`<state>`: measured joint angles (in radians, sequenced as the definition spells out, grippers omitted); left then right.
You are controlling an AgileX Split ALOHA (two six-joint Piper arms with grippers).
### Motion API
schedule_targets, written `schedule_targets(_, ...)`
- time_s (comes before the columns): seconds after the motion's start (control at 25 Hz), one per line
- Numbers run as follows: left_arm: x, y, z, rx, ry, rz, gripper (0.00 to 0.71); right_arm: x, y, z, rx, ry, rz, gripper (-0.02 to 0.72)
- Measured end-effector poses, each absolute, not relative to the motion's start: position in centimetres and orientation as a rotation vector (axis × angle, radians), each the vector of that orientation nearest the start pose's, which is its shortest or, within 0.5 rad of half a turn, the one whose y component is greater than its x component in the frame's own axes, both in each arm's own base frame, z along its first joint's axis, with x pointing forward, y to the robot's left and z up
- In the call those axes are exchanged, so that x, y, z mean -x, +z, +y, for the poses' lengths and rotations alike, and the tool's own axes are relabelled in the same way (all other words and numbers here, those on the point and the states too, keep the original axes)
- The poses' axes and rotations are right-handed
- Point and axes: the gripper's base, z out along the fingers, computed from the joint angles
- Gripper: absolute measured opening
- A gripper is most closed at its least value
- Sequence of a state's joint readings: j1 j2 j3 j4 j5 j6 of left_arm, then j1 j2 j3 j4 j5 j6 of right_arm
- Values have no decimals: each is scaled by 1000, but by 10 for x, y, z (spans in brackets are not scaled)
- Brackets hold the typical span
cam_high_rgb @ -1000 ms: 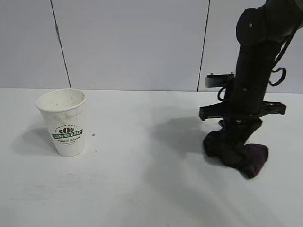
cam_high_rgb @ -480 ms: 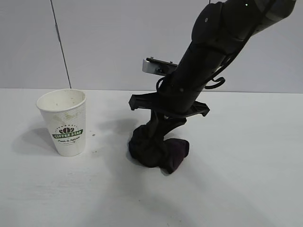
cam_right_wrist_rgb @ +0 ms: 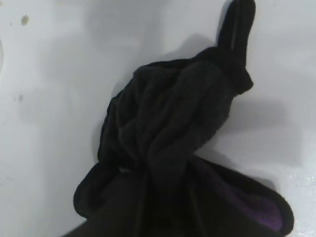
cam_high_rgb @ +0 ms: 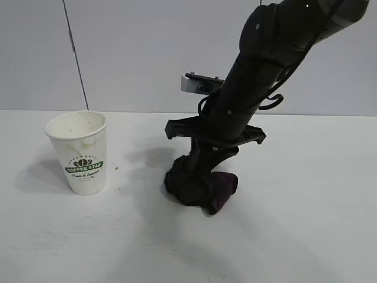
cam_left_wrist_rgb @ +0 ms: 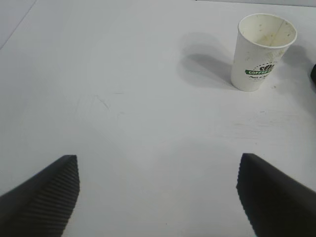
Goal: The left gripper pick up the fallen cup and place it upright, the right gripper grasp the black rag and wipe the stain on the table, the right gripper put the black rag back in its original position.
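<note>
Your right gripper (cam_high_rgb: 197,177): fingers buried in the black rag (cam_high_rgb: 200,187) on the table (cam_high_rgb: 294,236); grip cannot be told. Your left gripper (cam_left_wrist_rgb: 158,190): spread wide, empty. Cup (cam_high_rgb: 79,152): upright.

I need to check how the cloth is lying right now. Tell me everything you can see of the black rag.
The black rag is a small bunched cloth, soft and fleecy-looking, black with a purplish tint on one folded edge. A thin loop tail sticks out from one end. It sits crumpled in a mound on the white table, to the right of the upright cup and apart from it. The right hand comes down onto its top, its fingers buried in the folds; whether they grip cannot be told.
</note>
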<state>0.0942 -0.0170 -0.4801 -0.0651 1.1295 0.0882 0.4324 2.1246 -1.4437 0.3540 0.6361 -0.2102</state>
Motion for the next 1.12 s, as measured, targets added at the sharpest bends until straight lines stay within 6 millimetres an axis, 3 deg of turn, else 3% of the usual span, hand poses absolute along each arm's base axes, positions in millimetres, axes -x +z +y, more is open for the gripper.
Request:
schedule_targets(0.08, 8, 266, -6, 1, 30, 2114, 624, -385, 138, 198, 555, 411, 2757, 561)
schedule_targets(0.16, 8, 266, -6, 1, 30, 2114, 624, -385, 139, 198, 559, 406, 2776, 643)
schedule_targets(0.32, 8, 266, -6, 1, 30, 2114, 624, -396, 158, 188, 501, 344, 2797, 635)
schedule_targets(0.44, 8, 266, -6, 1, 30, 2114, 624, -408, 192, 160, 423, 225, 2727, 617)
schedule_targets(0.6, 8, 266, -6, 1, 30, 2114, 624, -415, 246, 98, 241, 10, 2618, 610)
schedule_targets(0.76, 8, 266, -6, 1, 30, 2114, 624, -407, 282, 22, 25, -180, 2606, 610)
schedule_targets(0.96, 8, 266, -6, 1, 30, 2114, 624, -372, 328, -62, -261, -290, 2567, 609)
schedule_targets(1.12, 8, 266, -6, 1, 30, 2114, 624, -328, 378, -97, -378, -345, 2455, 609)
